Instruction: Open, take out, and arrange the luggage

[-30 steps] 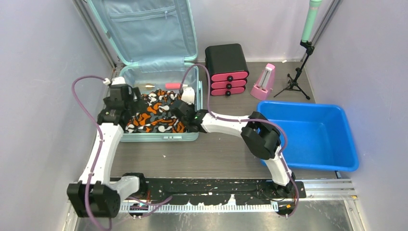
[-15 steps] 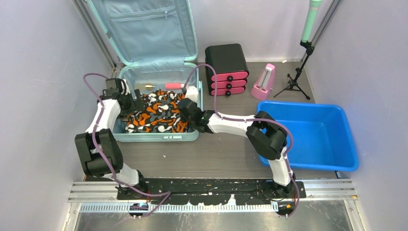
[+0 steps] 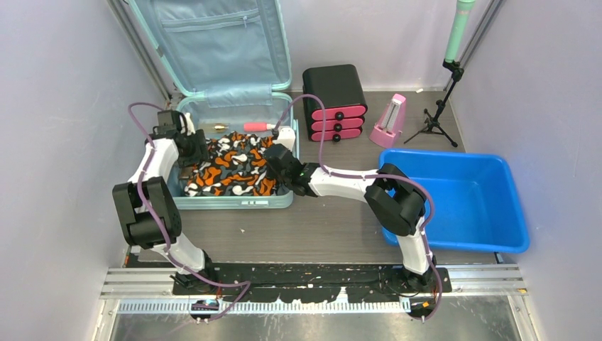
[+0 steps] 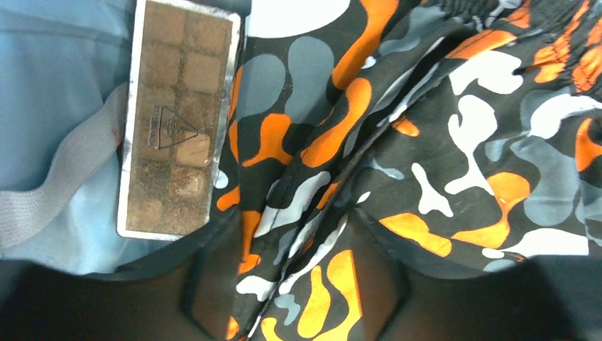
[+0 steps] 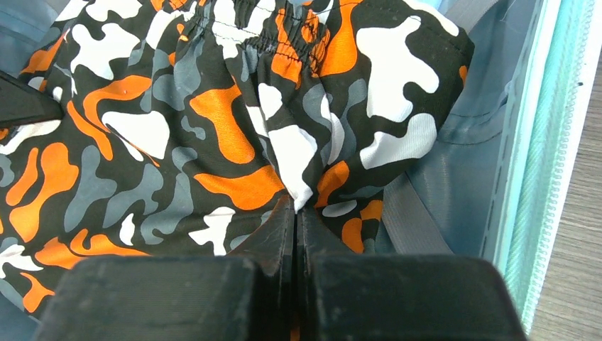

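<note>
Since a second ago the left arm has come down: its elbow now stands on the near-left side of the luggage [image 3: 234,202] and its wrist reaches in over the case's left wall. The right arm has barely shifted.

The luggage lies open on the counter [image 3: 312,234], its lid propped upright against the back wall with the pale blue lining showing. A camouflage garment [image 3: 231,170] in black, orange, grey and white fills most of the lower shell.

The left end effector [image 3: 195,150] is down on the garment at the luggage's left side. In the left wrist view its dark fingers [image 4: 213,288] stand either side of a raised fold, but I cannot tell whether they clamp it. Just beside that fold, a flat eyeshadow palette [image 4: 174,121] lies on the lining, next to a grey strap [image 4: 64,170].

The right end effector [image 5: 294,213] is clenched on a pinch of the garment near the luggage's right wall, its fingers pressed together.

A black drawer box [image 3: 334,99] stands just right of the luggage, and a blue tub [image 3: 454,199] sits further right.
</note>
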Robot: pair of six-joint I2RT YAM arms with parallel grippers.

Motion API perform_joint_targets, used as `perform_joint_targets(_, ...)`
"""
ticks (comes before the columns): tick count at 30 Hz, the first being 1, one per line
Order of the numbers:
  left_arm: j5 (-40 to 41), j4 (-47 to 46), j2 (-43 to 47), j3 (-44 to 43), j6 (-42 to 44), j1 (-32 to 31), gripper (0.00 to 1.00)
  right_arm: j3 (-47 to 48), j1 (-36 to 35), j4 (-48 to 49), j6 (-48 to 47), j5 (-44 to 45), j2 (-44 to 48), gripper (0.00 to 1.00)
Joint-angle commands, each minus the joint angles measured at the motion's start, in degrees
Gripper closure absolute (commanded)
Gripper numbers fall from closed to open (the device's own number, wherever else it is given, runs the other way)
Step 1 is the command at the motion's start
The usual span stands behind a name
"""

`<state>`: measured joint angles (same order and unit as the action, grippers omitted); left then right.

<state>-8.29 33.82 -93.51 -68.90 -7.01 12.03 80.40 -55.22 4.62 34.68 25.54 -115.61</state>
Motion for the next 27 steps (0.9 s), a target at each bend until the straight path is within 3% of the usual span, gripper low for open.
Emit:
perform_joint_targets(1,-2.9,0.0,0.9,-3.7,0.3,0.4,0.56,-0.6,1.0,-0.9,0.3,1.7,2.9,0.96)
perform_joint_targets(7,-3.3,0.4,2.1,-5.0,-0.9,0.4,1.0,-1.4,1.0,-0.5,-0.9,2.3,4.2,0.98)
perform_joint_targets(11,-4.7,3.4,2.5,-7.3,-2.3,0.3,1.0,-0.2,1.0,-0.5,-2.1,2.4,5.0,1.0)
perform_joint_targets(21,3.3,7.7,8.2,-9.6,-6.6,-0.2,1.0,1.9,1.0,-0.9,-3.8,-0.4,7.1,1.0)
perform_joint_targets(27,1.6,7.3,11.2,-8.9,-8.4,-0.3,1.0,-0.2,0.8,2.1,-5.6,-1.2,9.6,1.0)
